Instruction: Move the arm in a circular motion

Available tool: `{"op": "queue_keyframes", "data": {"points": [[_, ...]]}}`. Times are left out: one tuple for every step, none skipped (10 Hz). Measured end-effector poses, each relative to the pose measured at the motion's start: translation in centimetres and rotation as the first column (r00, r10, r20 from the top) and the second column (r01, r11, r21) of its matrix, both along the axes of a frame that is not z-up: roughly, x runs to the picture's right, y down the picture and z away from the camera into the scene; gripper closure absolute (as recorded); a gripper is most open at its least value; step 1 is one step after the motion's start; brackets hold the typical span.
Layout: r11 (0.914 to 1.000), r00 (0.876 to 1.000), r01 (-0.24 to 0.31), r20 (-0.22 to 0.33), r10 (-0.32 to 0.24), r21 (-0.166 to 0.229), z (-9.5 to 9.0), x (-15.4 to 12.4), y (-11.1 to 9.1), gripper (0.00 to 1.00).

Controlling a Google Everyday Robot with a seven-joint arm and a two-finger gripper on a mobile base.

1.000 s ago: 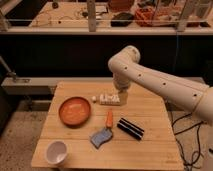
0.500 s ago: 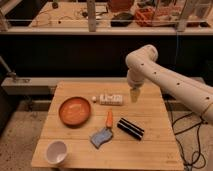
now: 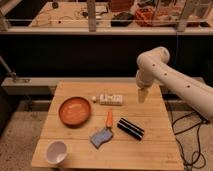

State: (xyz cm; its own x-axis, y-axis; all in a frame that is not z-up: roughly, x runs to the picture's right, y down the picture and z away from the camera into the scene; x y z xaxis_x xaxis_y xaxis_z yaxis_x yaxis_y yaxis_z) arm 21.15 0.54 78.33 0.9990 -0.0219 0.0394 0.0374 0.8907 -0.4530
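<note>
The arm (image 3: 172,80) is sweeping rightward across the far side of the worktop (image 3: 150,150). A second ago its elbow joint was hanging over the white box (image 3: 110,99); half a second ago it had shifted to the right of that box; now it is standing over the far right corner, with the tan claw (image 3: 142,95) pointing down near the right edge. The claw is carrying nothing — whether it is parted or closed I cannot tell.

Nothing on the worktop is moving. The bowl (image 3: 75,110) is sitting at the left, the cup (image 3: 56,152) at the near left corner, and the orange-handled spatula and the black bar (image 3: 130,128) are lying in the middle, all where they were.

The steady sideways drift, with the tip staying about level, is looking like one arc of the circle — so the task seems to be under way, not finished. To close the loop, the arm would probably need to curve toward the near side and then back left, staying high enough to clear the black bar and the box.
</note>
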Motion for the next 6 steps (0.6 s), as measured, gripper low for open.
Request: {"op": "queue_keyframes", "data": {"points": [[0.9998,1.0,-0.022,-0.009,0.022,0.0,-0.1,1.4,0.4,0.2],[0.9995,0.999,-0.033,-0.013,0.033,-0.002,-0.4,1.8,0.9,0.2],[0.9991,0.999,-0.041,-0.015,0.041,-0.003,-0.5,1.9,1.1,0.2],[0.9983,0.998,-0.057,-0.024,0.057,-0.004,-0.7,2.7,1.7,0.2],[0.9975,0.997,-0.07,-0.032,0.07,-0.006,-0.9,3.5,2.2,0.2],[0.9957,0.995,-0.093,-0.047,0.092,-0.008,-1.4,5.0,2.7,0.2]]}}
